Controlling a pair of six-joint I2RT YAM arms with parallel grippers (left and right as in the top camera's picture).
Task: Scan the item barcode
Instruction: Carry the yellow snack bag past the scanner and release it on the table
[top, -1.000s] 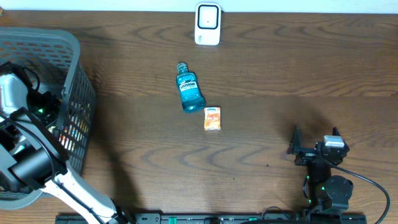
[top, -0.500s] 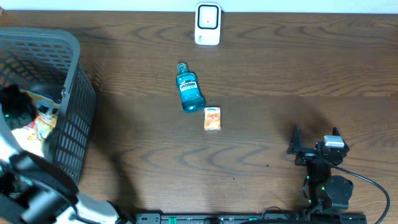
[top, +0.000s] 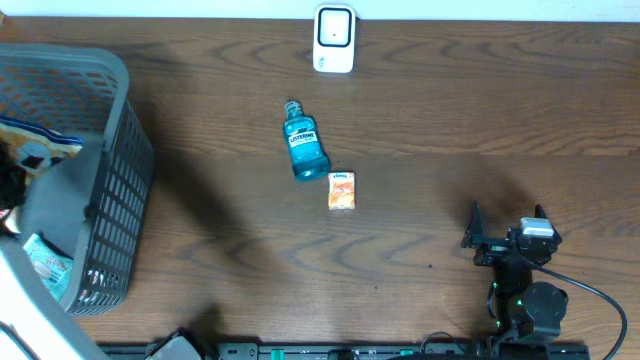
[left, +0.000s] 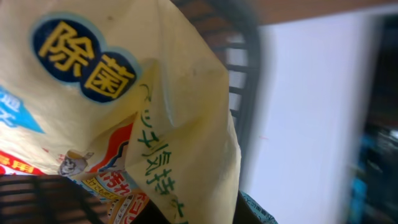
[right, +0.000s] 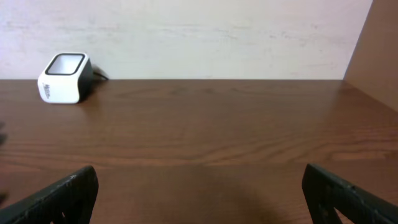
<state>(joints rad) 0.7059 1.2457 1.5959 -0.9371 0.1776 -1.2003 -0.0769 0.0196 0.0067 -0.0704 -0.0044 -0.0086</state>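
- While the yellow pouch (top: 38, 146) hung at the far-left rim of the grey basket (top: 118, 120), the task looked to be in its early part: an item was picked, but nothing was near the scanner (top: 333, 38).
- The left gripper (top: 14, 172) was clenched; its fingertips showed at the bottom edge, and the pouch filled the left wrist view with the basket wall behind it, so I judged the pouch was what it was grasping.
- No barcode showed on the pouch face turned to the wrist camera, only printed lettering, so which side carried the code could not be told.
- The scanner stood at the far edge of the table, well apart from the basket, its window facing up.
- The right gripper (right: 198, 171) sat with jaws spread wide and nothing between them, low over the table at the near right, pointing toward the scanner.
- A blue mouthwash bottle (top: 305, 145) and a small orange box (top: 342, 190) lay mid-table, just beside each other.
- What was left, by my reading: carrying the pouch across, turning its code to the window, and getting the read.
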